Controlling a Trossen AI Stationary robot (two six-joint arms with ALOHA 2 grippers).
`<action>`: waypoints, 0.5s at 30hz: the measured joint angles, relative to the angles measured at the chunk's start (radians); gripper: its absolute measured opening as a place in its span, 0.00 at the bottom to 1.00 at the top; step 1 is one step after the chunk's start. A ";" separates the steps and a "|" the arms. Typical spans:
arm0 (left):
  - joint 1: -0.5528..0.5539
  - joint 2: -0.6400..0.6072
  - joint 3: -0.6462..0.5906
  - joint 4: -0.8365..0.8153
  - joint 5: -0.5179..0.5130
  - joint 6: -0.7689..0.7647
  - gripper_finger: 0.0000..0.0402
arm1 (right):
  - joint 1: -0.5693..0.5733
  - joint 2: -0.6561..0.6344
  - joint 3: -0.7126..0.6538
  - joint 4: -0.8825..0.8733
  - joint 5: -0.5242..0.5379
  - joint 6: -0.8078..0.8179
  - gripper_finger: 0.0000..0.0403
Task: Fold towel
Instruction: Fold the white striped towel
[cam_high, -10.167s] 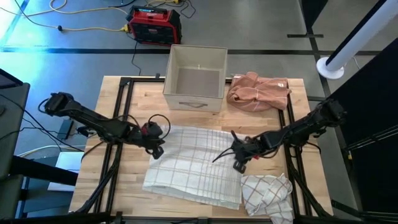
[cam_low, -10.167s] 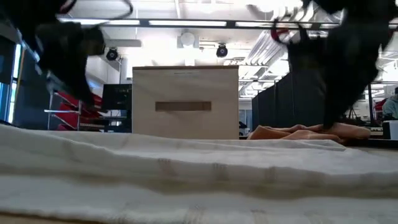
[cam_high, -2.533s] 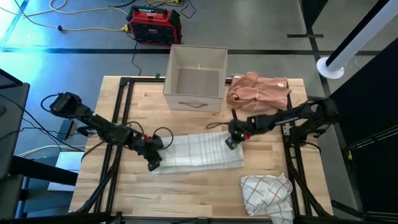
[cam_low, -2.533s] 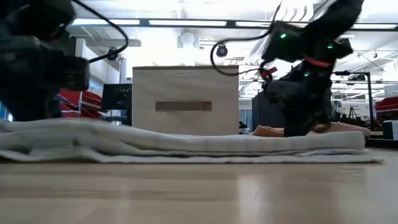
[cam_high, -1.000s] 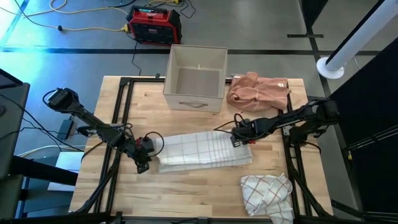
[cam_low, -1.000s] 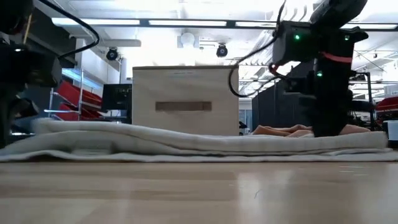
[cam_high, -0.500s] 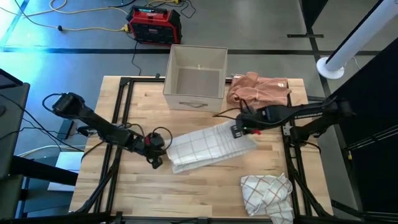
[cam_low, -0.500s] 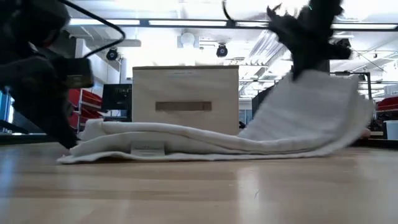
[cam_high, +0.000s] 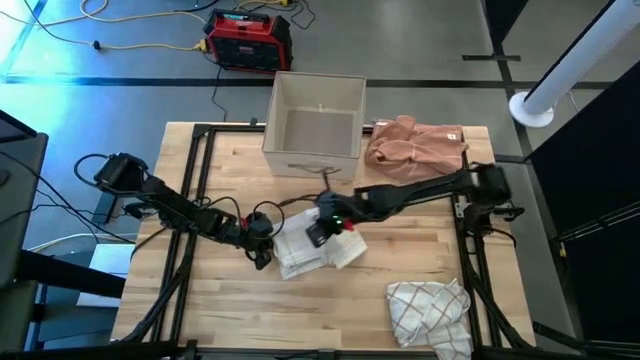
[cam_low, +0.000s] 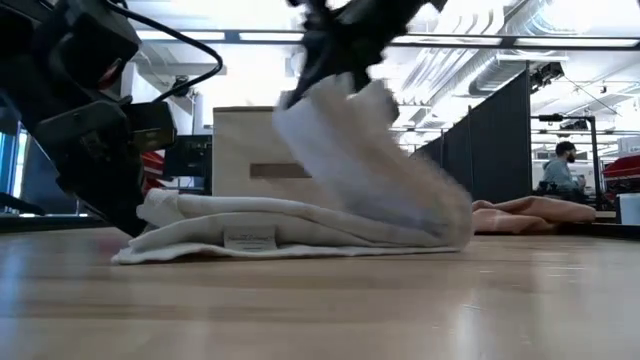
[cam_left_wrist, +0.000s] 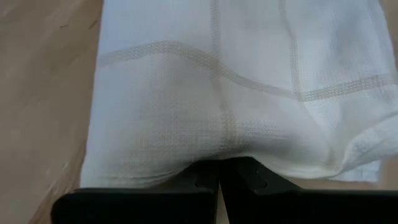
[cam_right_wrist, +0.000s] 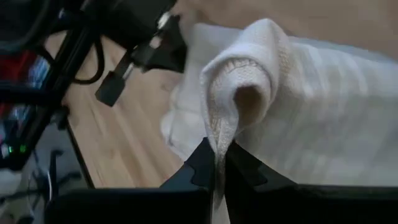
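while two tools (cam_high: 262, 250) (cam_high: 318, 232) pinch it, seemingly one checked towel (cam_high: 305, 252), half-folded

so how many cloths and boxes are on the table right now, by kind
white checked towels: 2, one held between the left gripper and right gripper, one crumpled at the near right corner
peach cloth: 1
beige box: 1
total: 4

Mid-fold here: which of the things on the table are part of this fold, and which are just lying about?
In the job:
- white checked towel, half folded
- left tool, shut on its left end
- right tool, shut on the lifted right end

Lying about:
- beige bin, far edge
- pink cloth beside it
- crumpled checked cloth, near right corner
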 joint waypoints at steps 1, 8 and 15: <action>0.000 0.000 0.000 0.000 0.005 0.000 0.00 | -0.005 0.032 0.027 0.008 -0.022 -0.016 0.01; -0.001 0.000 -0.001 0.006 0.017 -0.009 0.00 | -0.030 0.182 0.166 0.040 -0.111 -0.070 0.01; -0.002 0.000 -0.002 0.012 0.012 -0.017 0.00 | -0.035 0.192 0.184 0.054 -0.077 -0.043 0.12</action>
